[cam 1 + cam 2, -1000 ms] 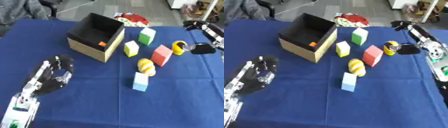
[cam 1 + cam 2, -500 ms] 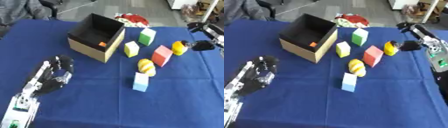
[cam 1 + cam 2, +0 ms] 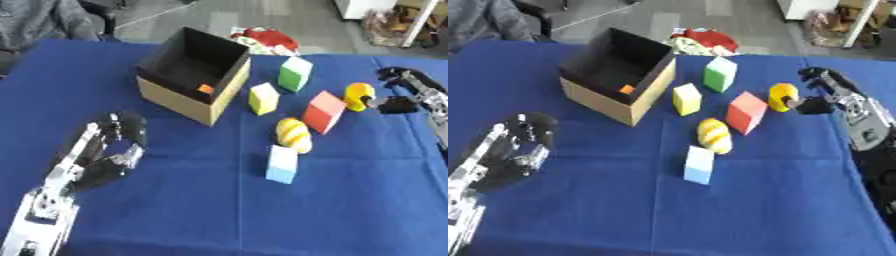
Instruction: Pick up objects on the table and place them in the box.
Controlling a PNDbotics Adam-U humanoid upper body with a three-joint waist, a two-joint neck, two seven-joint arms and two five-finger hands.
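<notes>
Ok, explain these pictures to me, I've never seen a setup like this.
Both pictures come from the two eyes of a camera in a humanoid robot's head, looking down at a blue table. Its left hand rests idle at lower left, fingers relaxed. Its right hand reaches beside a yellow object, holding nothing clearly. A cardboard box already holds a small orange piece. Outside lie green, yellow, red and light-blue blocks and a striped yellow object.

Left hand [image 3: 109,150] rests low with fingers relaxed; right hand [image 3: 820,95] reaches inward, fingers spread open
</notes>
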